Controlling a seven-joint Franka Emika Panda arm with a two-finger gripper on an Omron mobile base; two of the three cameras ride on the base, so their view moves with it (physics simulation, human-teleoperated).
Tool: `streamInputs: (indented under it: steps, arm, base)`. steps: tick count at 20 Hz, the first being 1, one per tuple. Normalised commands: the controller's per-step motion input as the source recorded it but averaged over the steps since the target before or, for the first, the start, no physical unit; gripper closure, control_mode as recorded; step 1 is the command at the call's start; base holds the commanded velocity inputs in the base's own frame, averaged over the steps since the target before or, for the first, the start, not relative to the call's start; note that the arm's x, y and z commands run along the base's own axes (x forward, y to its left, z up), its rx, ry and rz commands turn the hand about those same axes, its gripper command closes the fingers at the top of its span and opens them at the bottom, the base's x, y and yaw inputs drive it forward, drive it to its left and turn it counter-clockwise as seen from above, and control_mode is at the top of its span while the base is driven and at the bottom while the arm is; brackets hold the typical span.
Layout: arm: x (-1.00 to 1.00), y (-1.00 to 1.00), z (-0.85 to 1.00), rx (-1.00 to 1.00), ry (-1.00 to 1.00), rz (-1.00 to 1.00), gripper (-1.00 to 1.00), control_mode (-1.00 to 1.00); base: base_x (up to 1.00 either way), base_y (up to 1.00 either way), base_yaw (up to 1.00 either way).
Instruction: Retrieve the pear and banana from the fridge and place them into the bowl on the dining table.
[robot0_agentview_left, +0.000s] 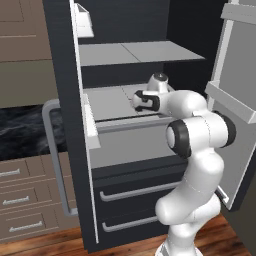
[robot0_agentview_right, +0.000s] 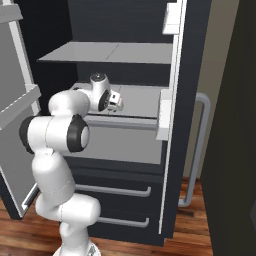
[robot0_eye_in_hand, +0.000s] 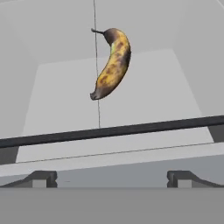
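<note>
The fridge (robot0_agentview_left: 64, 150) stands with both doors swung open, its pale grey shelves showing. In the hand view the banana (robot0_eye_in_hand: 111, 63), yellow with brown patches, lies on the middle shelf (robot0_eye_in_hand: 148, 92) near its centre, stem pointing away. My gripper (robot0_eye_in_hand: 112, 178) is open at the shelf's front lip, well short of the banana, with nothing between its fingertips (robot0_eye_in_hand: 41, 177). From the base views my hand (robot0_agentview_left: 145, 100) (robot0_agentview_right: 114, 100) hovers over the front of that shelf. The pear, the bowl and the dining table are out of view.
The right fridge door (robot0_agentview_left: 235, 100) with its bins stands close beside my arm. The left door (robot0_agentview_left: 60, 75) carries a grey handle (robot0_agentview_left: 52, 150). Two lower fridge drawers (robot0_agentview_left: 135, 192) sit under the shelves. Tan drawers (robot0_agentview_left: 20, 200) under a black veined top (robot0_agentview_left: 20, 132) lie to the left.
</note>
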Motion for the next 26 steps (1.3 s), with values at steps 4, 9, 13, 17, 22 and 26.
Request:
streamInputs:
  steps: [4, 9, 13, 17, 22, 26]
  arm:
    - [0.53, 0.00, -0.14, 0.00, 0.00, 0.00, -1.00, -1.00]
    - [0.50, 0.00, -0.10, 0.00, 0.00, 0.00, -1.00, -1.00]
    - [0.51, 0.00, -0.11, 0.00, 0.00, 0.00, -1.00, -1.00]
    - [0.51, 0.00, -0.13, 0.00, 0.00, 0.00, -1.00, -1.00]
    - [0.52, 0.00, -0.16, 0.00, 0.00, 0.00, -1.00, -1.00]
    - [0.51, 0.00, -0.16, 0.00, 0.00, 0.00, -1.00, -1.00]
  base:
    - [0.00, 0.00, 0.00]
    - [0.00, 0.00, 0.00]
    - [0.00, 0.00, 0.00]
    - [0.00, 0.00, 0.00]
    - [0.00, 0.00, 0.00]
    - [0.00, 0.00, 0.00]
